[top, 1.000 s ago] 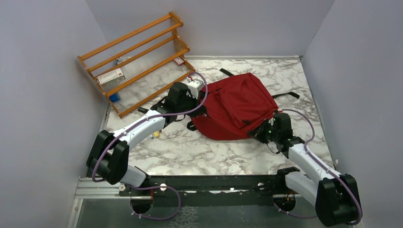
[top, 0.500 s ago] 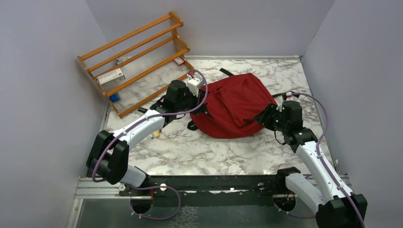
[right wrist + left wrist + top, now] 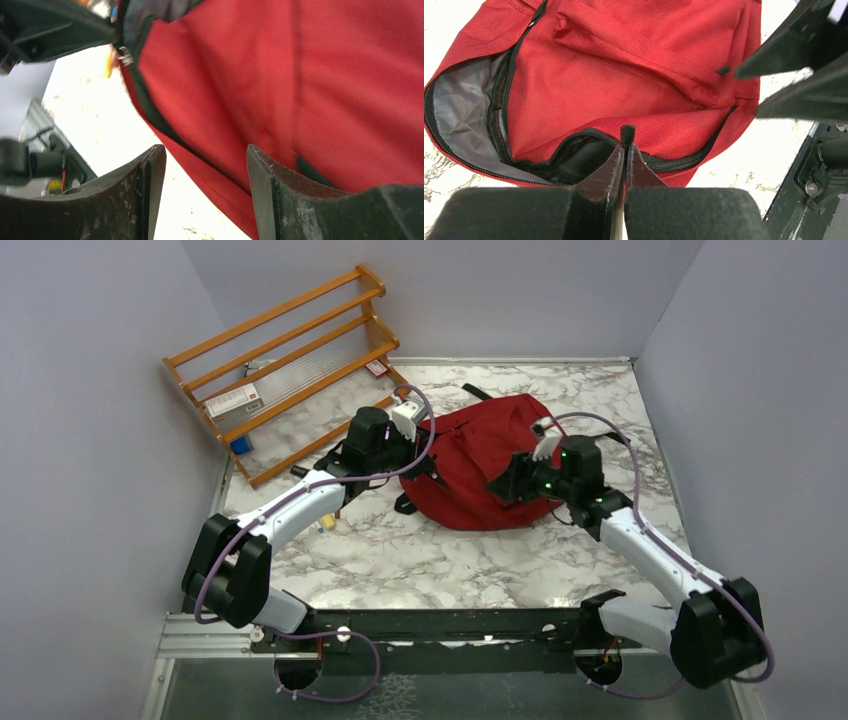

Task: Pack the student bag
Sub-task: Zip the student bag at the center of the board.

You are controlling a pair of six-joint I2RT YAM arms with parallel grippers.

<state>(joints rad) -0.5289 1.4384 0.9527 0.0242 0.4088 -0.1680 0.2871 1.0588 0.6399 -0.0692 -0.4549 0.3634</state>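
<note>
The student bag (image 3: 490,445) lay on the worktop (image 3: 400,560), mouth toward the left arm, whose left pincer (image 3: 625,150) was clamped on the zip tab (image 3: 627,133), while the right pincer (image 3: 205,152) hovered wide and empty over its right half

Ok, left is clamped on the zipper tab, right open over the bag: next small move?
Probably lower the right gripper onto the red flap beside the opening and close on it. The left gripper is shut on the zipper tab, the student bag gapes narrowly, showing grey lining, and the right holds nothing, so it could spread that mouth.
</note>
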